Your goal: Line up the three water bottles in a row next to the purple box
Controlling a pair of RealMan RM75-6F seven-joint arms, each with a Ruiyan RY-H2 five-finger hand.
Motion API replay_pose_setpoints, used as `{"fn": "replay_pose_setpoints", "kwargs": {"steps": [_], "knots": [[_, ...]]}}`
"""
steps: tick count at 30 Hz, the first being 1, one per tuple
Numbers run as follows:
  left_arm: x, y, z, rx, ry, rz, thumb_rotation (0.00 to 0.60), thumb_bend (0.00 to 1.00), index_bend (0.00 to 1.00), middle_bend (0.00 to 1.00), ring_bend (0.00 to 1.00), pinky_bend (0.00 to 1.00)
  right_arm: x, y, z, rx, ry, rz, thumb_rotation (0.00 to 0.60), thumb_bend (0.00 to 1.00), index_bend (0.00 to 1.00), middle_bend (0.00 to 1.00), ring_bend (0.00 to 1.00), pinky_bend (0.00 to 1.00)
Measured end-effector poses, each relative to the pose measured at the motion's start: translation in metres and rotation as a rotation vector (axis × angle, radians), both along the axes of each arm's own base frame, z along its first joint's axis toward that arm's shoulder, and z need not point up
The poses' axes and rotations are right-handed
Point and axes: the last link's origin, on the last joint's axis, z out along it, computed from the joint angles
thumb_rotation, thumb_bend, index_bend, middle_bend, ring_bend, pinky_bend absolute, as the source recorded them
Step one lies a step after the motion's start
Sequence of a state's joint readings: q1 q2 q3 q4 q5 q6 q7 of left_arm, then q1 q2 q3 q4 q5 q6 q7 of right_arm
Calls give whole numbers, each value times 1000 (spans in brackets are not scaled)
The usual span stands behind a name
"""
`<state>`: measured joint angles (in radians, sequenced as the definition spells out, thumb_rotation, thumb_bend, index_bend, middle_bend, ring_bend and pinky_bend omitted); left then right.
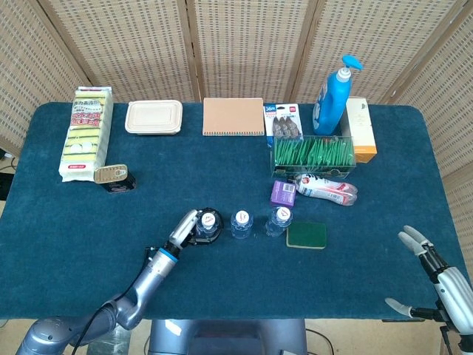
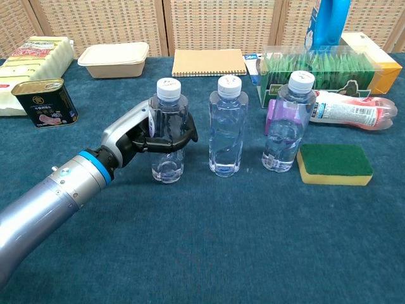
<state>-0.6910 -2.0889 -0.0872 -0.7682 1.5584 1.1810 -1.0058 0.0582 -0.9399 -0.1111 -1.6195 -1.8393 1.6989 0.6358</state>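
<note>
The left hand [image 2: 140,134] grips the leftmost water bottle [image 2: 168,133], its dark fingers [image 2: 166,141] wrapped around the clear body about halfway up, with the silver arm reaching in from the near left corner of the worktop [image 2: 209,253]. That bottle stands upright on the blue cloth, white cap on top. The middle water bottle [image 2: 227,125] stands upright just to its right, apart from it, and the right water bottle [image 2: 285,121] stands upright further right again, so the three form a row roughly parallel to the near edge. In the head view the same three caps show in a line near the middle of the worktop, somewhat toward the near edge: [image 1: 209,220], [image 1: 242,219] and [image 1: 279,216].

The purple box [image 1: 282,193] sits just behind the right water bottle, toward the far edge; in the chest view it shows partly through and beside that bottle. A green and yellow sponge [image 2: 334,163] lies flat just to the right of the row.

The right hand [image 1: 436,279] hangs over the near right corner of the worktop, seen only in the head view, with its fingers spread apart and nothing in them.

Along the far edge lie a tan notebook [image 1: 233,116] and a cream food container [image 1: 154,117].
</note>
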Motion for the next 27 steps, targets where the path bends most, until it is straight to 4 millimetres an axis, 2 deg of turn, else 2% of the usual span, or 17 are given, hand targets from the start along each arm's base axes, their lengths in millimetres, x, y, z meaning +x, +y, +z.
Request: {"fn": "replay_pose_setpoints", "kwargs": {"steps": [5, 10, 12, 16, 24, 27], "knots": [[-2, -1, -2, -24, 11, -6, 600, 413, 296, 239, 150, 359, 0, 0, 0, -1, -1, 1, 600, 0, 9, 0, 0, 176], [-4, 0, -3, -9, 46, -16, 600, 310, 39, 91, 33, 259, 0, 0, 0, -2, -2, 2, 600, 0, 9, 0, 0, 176], [-5, -1, -4, -6, 65, -21, 600, 288, 5, 53, 6, 227, 0, 0, 1, -2, -3, 2, 600, 0, 9, 0, 0, 176], [-6, -2, -5, -3, 71, -23, 600, 272, 0, 6, 0, 186, 0, 1, 1, -2, -1, 1, 600, 0, 10, 0, 0, 176], [-9, -2, 2, 33, 59, -13, 600, 271, 0, 0, 0, 174, 1, 2, 2, -5, 0, 8, 600, 0, 9, 0, 0, 176], [-14, -1, 5, 42, 66, -1, 600, 240, 0, 0, 0, 160, 1, 2, 2, -5, -1, 10, 600, 0, 10, 0, 0, 176]]}}
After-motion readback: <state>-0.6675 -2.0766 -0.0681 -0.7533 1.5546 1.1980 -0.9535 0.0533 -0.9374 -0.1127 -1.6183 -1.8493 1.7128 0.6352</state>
